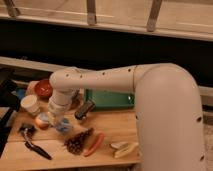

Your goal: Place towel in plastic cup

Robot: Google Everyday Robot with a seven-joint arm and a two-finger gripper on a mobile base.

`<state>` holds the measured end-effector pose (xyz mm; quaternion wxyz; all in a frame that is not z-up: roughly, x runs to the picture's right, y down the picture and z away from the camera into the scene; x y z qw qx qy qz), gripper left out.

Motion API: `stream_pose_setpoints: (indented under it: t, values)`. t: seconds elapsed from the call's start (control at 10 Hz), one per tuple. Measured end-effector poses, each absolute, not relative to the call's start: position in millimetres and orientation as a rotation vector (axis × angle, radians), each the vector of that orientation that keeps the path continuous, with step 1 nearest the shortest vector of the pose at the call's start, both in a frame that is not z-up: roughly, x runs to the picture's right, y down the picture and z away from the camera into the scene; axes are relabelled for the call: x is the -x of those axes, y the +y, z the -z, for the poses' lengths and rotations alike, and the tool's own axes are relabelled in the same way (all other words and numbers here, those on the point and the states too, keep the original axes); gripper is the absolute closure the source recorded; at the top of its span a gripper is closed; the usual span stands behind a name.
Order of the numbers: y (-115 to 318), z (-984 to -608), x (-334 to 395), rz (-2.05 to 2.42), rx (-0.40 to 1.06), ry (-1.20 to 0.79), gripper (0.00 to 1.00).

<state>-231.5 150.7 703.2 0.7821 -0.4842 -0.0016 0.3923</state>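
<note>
A small blue plastic cup stands upright on the wooden table, left of centre. My white arm reaches in from the right and bends down over it. My gripper hangs just above and to the right of the cup, and a separate dark object stands on the table to the right. A pale bunched thing that may be the towel shows under the wrist, at the cup's left rim. I cannot tell whether it is held or whether it is inside the cup.
A white cup and a red bowl stand at the back left. An apple lies beside the blue cup. A green tray is behind the arm. A bunch of dark grapes, a carrot, banana pieces and a black tool lie along the front.
</note>
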Motion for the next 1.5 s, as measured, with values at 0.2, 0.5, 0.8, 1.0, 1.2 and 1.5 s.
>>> stream_pose_setpoints:
  t: [0.2, 0.5, 0.8, 1.0, 1.2, 1.5]
  values:
    - [145, -721, 208, -0.907, 1.038, 0.058, 0.79]
    - [145, -735, 195, -0.961, 1.040, 0.103, 0.48]
    - [153, -733, 207, -0.933, 1.073, 0.104, 0.22]
    - [159, -724, 218, -0.898, 1.097, 0.081, 0.20]
    - [159, -716, 224, -0.880, 1.103, 0.060, 0.20]
    - [139, -706, 218, -0.893, 1.051, 0.039, 0.20]
